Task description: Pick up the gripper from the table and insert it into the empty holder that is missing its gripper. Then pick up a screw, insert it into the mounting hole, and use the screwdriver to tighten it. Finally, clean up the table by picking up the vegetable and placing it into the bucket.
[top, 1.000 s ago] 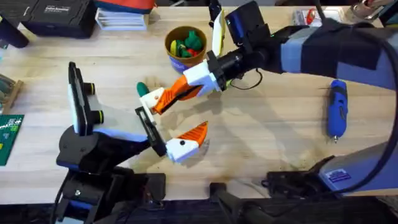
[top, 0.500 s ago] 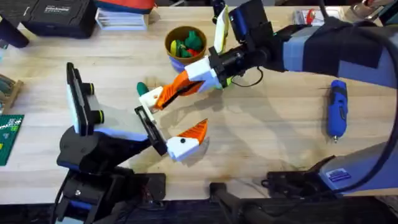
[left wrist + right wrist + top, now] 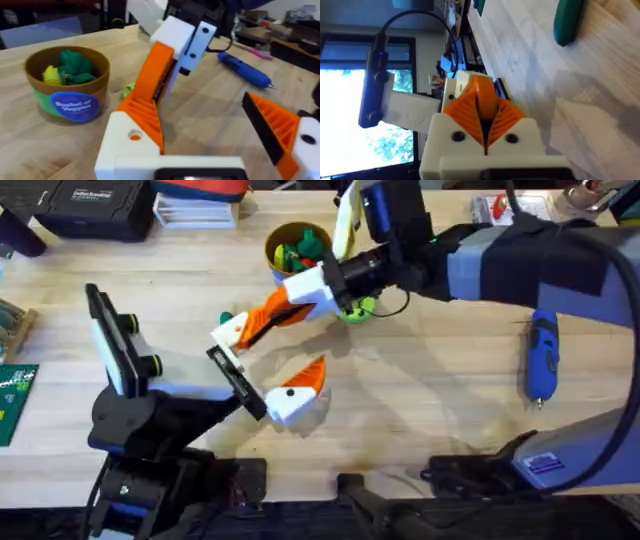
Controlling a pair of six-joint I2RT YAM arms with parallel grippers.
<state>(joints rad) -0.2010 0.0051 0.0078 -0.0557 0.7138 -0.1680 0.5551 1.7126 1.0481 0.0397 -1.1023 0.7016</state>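
Since a second ago the right gripper point(image 3: 232, 332) has swung up-left, fingers pressed together on the loose orange gripper finger, tip just beside the vegetable point(image 3: 226, 319); clenched so, it may knock it away; left gripper point(image 3: 270, 387) gapes empty

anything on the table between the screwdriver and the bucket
In the overhead view, the right arm crosses above the table between the screwdriver and the bucket, with a lime-green disc under it.

vegetable point(image 3: 226, 317) mostly hidden behind the left gripper's white finger holder, bucket point(image 3: 282, 272) partly covered, screwdriver point(image 3: 245, 71) blurred
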